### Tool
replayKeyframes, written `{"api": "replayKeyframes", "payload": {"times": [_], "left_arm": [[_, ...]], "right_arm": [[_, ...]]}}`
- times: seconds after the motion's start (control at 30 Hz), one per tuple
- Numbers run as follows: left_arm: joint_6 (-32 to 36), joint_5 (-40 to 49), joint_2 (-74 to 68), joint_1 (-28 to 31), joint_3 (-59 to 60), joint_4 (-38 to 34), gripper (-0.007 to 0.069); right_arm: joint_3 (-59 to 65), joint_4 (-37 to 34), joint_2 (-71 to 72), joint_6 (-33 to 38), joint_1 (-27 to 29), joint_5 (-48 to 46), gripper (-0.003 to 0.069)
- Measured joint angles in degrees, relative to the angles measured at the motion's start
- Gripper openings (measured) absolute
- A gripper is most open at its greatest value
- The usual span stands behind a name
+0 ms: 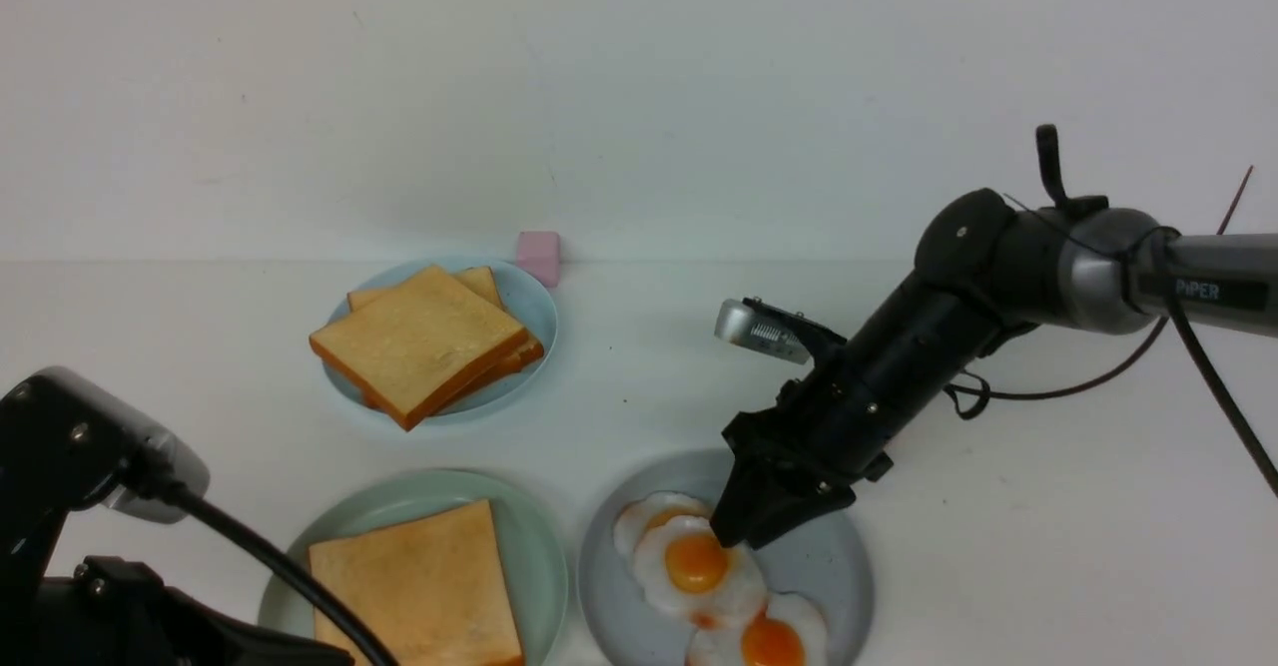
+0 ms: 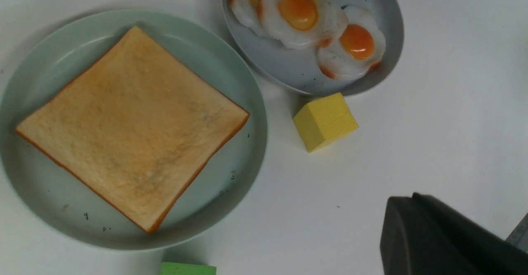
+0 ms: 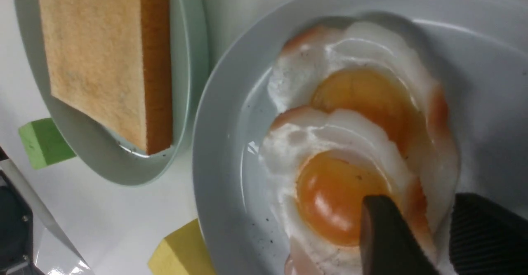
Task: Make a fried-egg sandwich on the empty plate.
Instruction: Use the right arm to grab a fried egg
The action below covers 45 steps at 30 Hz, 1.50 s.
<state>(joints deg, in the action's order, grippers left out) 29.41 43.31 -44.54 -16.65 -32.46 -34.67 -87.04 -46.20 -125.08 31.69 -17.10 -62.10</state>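
Observation:
The mint-green plate (image 1: 534,536) holds one golden toast slice (image 1: 414,581), also in the left wrist view (image 2: 132,126). To its right, a grey-blue plate (image 1: 829,566) holds three overlapping fried eggs. My right gripper (image 1: 737,539) is down on the top egg (image 1: 696,564). In the right wrist view it (image 3: 429,209) is open, with one finger on the yolk (image 3: 342,192) and the other outside the egg's edge. My left gripper (image 2: 414,196) is shut and empty, near the table's front left. Two stacked toast slices (image 1: 419,341) lie on a light-blue plate (image 1: 524,307).
A pink block (image 1: 539,252) sits behind the light-blue plate. A yellow block (image 2: 325,121) lies in front of the egg plate. A green block (image 2: 187,269) lies in front of the mint plate. My left arm (image 1: 80,506) fills the near left corner.

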Motion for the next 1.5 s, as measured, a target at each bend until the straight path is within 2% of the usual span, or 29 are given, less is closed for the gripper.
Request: {"api": "replayKeyframes", "payload": {"times": [0.17,0.53,0.73,0.87,1.07,1.5], "left_arm": [[-0.04,0.04,0.00,0.00,0.00,0.00,0.0000],[-0.04,0.04,0.00,0.00,0.00,0.00,0.0008],[-0.04,0.04,0.00,0.00,0.00,0.00,0.0008],[-0.04,0.04,0.00,0.00,0.00,0.00,0.0009],[-0.04,0.04,0.00,0.00,0.00,0.00,0.0010],[-0.04,-0.19,0.00,0.00,0.00,0.00,0.0017]], "right_arm": [[0.00,-0.38,-0.13,0.07,0.00,0.49,0.0188],[0.00,-0.75,-1.25,0.07,0.00,0.37,0.0227],[0.00,-0.75,-1.25,0.07,0.00,0.37,0.0223],[0.00,-0.70,-1.25,0.07,0.00,0.37,0.0165],[0.00,-0.57,-1.25,0.02,0.00,0.37,0.0017],[-0.06,1.00,-0.41,0.02,0.00,-0.57,0.0015]]}}
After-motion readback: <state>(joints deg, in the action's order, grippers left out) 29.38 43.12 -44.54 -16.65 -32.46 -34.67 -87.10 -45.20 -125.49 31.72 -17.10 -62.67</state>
